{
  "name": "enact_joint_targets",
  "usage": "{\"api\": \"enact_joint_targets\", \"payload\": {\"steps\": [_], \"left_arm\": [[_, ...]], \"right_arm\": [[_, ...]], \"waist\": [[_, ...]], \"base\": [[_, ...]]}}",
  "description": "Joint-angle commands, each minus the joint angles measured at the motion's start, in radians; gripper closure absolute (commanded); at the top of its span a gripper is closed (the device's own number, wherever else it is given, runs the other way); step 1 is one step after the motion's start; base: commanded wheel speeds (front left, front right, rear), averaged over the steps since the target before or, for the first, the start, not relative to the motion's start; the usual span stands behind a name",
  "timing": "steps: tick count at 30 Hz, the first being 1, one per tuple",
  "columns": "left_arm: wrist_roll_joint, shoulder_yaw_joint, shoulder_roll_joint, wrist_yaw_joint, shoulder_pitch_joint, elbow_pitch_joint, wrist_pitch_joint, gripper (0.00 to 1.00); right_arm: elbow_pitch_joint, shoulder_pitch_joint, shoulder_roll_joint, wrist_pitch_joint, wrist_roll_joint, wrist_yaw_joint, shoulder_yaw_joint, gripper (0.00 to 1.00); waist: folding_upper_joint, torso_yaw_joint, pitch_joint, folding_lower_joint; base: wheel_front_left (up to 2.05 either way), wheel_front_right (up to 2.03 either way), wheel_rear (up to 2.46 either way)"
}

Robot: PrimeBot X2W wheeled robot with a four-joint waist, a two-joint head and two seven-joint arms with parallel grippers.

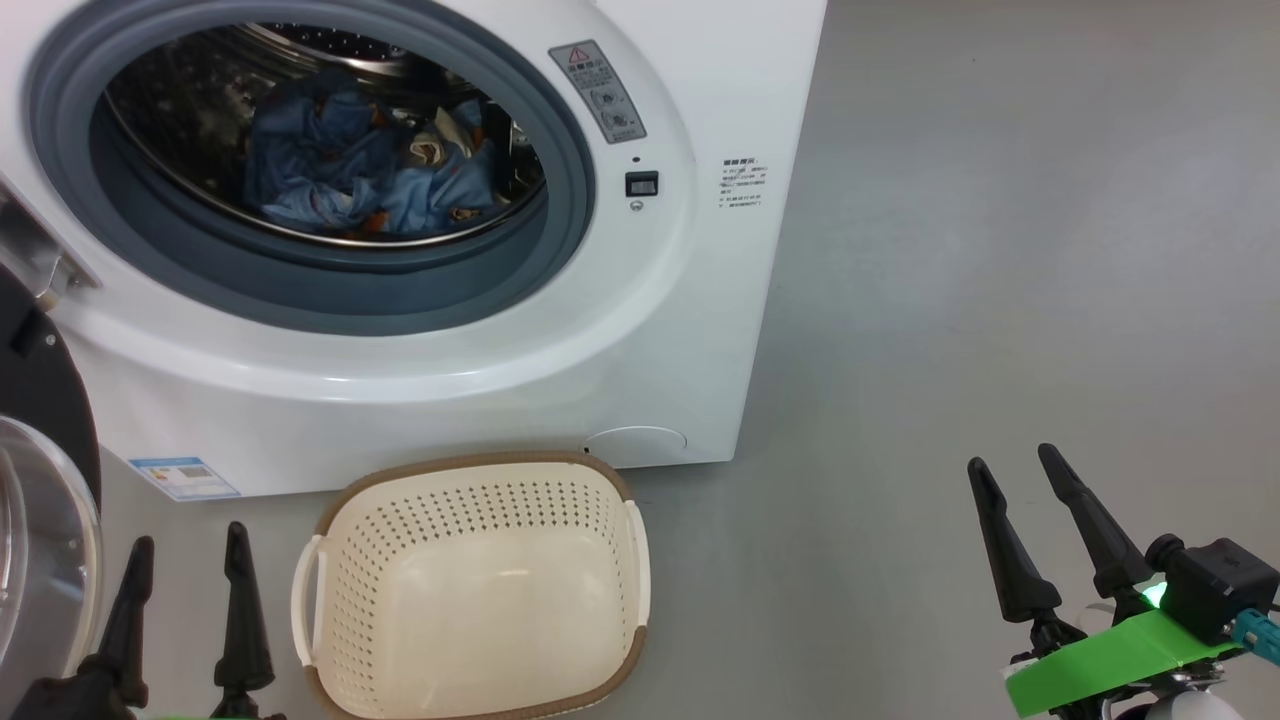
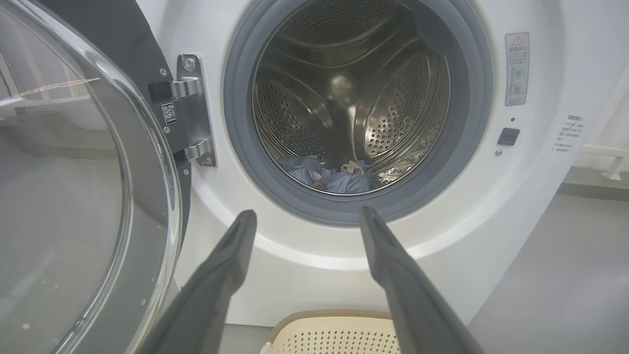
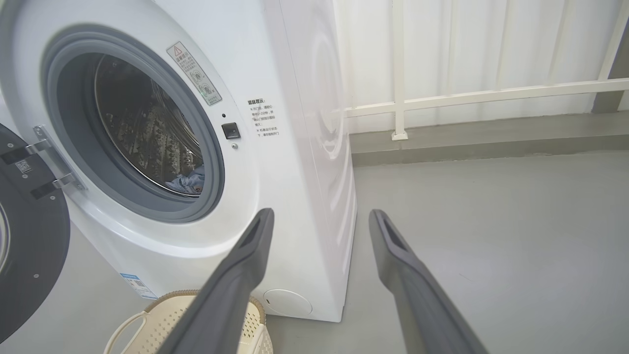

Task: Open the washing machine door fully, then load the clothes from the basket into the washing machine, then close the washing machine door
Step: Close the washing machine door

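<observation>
The washing machine point(image 1: 640, 330) point(image 2: 535, 206) point(image 3: 295, 162) stands with its round door point(image 1: 40, 500) point(image 2: 73, 196) point(image 3: 29, 246) swung open to the left. Light blue clothes point(image 1: 370, 165) point(image 2: 324, 177) point(image 3: 189, 181) lie in the steel drum. In front of the machine the cream basket point(image 1: 480, 590) point(image 2: 334, 332) point(image 3: 147, 319) sits on the floor with nothing in it. My left gripper point(image 1: 190, 545) point(image 2: 307, 216) is open, low at the basket's left, beside the door. To the basket's right, over bare floor, my right gripper point(image 1: 1015, 465) point(image 3: 319, 216) is open too, nothing between its fingers.
Grey floor point(image 1: 1000, 250) spreads to the right of the machine. In the right wrist view a white railing point(image 3: 467, 98) and wall run behind it. The door's hinge bracket point(image 2: 194, 110) sits at the left of the drum opening.
</observation>
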Motion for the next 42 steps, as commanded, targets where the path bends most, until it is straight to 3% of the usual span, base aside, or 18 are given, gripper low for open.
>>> {"api": "enact_joint_targets", "payload": {"steps": [1, 20, 30, 42], "left_arm": [[-0.003, 0.027, 0.013, 0.001, -0.001, -0.034, -0.006, 0.00], [-0.004, 0.021, 0.014, 0.001, 0.004, -0.036, -0.006, 0.00], [-0.012, 0.003, 0.017, 0.001, 0.011, -0.041, -0.006, 0.00], [-0.031, 0.005, 0.012, 0.001, 0.013, -0.053, -0.006, 0.00]], "right_arm": [[-0.026, 0.005, -0.019, -0.008, 0.004, 0.007, 0.016, 0.00], [-0.030, 0.005, -0.023, -0.008, 0.004, 0.007, 0.016, 0.00], [-0.029, 0.003, -0.025, -0.008, 0.003, 0.007, 0.021, 0.00], [-0.039, -0.002, -0.036, -0.008, -0.001, 0.007, 0.032, 0.00]], "waist": [[0.0000, 0.000, 0.001, 0.0000], [0.0000, 0.001, 0.007, 0.0000], [0.0000, 0.009, 0.004, 0.0000], [0.0000, 0.083, 0.012, 0.0000]], "base": [[-0.34, 0.34, 0.00], [-1.13, 1.13, 0.00], [-0.26, 0.26, 0.00], [0.00, 0.00, 0.00]]}}
